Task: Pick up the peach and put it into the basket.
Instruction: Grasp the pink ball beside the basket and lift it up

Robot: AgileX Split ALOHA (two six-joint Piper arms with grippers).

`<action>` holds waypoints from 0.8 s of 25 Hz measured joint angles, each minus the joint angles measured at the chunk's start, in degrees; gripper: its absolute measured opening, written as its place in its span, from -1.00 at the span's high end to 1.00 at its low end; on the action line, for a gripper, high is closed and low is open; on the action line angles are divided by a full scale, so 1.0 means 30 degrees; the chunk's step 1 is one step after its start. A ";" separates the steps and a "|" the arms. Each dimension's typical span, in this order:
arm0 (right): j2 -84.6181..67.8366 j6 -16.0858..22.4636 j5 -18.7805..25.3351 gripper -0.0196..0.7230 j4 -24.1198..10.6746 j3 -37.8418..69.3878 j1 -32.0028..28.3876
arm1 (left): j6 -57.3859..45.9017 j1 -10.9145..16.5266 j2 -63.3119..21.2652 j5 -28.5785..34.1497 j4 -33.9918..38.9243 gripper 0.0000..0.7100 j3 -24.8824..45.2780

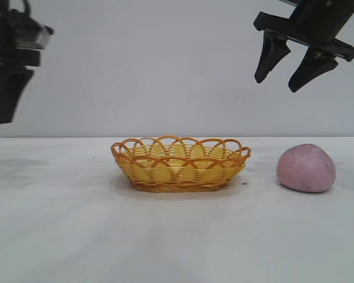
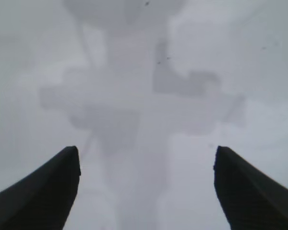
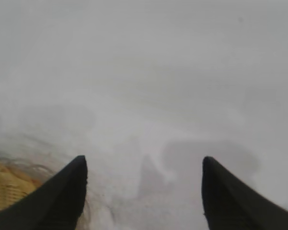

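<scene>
Peach [image 1: 305, 168] sits on the white table [image 1: 59, 236], to the right of the basket [image 1: 180, 164] and apart from it, untouched. Basket stands mid-table, upright, nothing pink inside.

Right gripper [image 1: 290, 69] hangs high above the gap between basket and peach, tilted, jaws apart and holding nothing; its wrist view catches a corner of the basket [image 3: 7, 187].

Left gripper [image 2: 146, 187] is up at the far left edge, pointing down over bare table, jaws wide apart, nothing between them

Open left end effector [image 2: 146, 191] above table [image 2: 259, 72]
</scene>
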 joint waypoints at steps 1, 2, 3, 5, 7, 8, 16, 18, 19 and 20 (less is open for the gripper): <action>0.0000 0.0000 0.0000 -0.21 -0.0041 0.0000 0.0000 | 0.0000 0.0385 -0.0096 0.0080 0.0000 -0.52 0.0214; 0.0000 0.0000 0.0000 -0.21 -0.0041 0.0000 0.0000 | 0.0000 0.0737 -0.0232 0.0101 0.0014 -0.52 0.0506; 0.0000 0.0000 0.0000 -0.21 -0.0041 0.0000 0.0000 | 0.0000 0.0999 -0.0476 0.0101 0.0014 -0.52 0.0796; 0.0000 0.0000 0.0000 -0.21 -0.0074 0.0000 0.0000 | 0.0000 0.1425 -0.1193 -0.0096 0.0043 -0.52 0.1682; 0.0000 0.0000 0.0000 -0.21 -0.0074 0.0000 0.0000 | 0.0000 0.1593 -0.2186 -0.0369 0.0056 -0.52 0.2628; 0.0000 0.0000 0.0000 -0.21 -0.0080 0.0000 0.0000 | 0.0014 0.1640 -0.2808 -0.0511 0.0056 -0.52 0.3190; 0.0000 -0.0034 0.0000 -0.21 -0.0346 0.0000 0.0000 | -0.0121 0.1640 -0.8897 -0.1815 -0.1443 -0.52 0.8380; 0.0000 -0.0034 0.0000 -0.21 -0.0377 0.0000 0.0000 | -0.0121 0.1640 -1.0554 -0.1900 -0.1534 -0.52 0.9556; 0.0000 -0.0034 0.0000 -0.21 -0.0377 0.0000 0.0000 | -0.0066 0.1640 -1.1486 -0.1900 -0.1648 -0.52 1.0153; 0.0000 -0.0034 0.0000 -0.21 -0.0377 0.0000 0.0000 | 0.0027 0.1640 -1.2435 -0.1900 -0.1865 -0.52 1.0637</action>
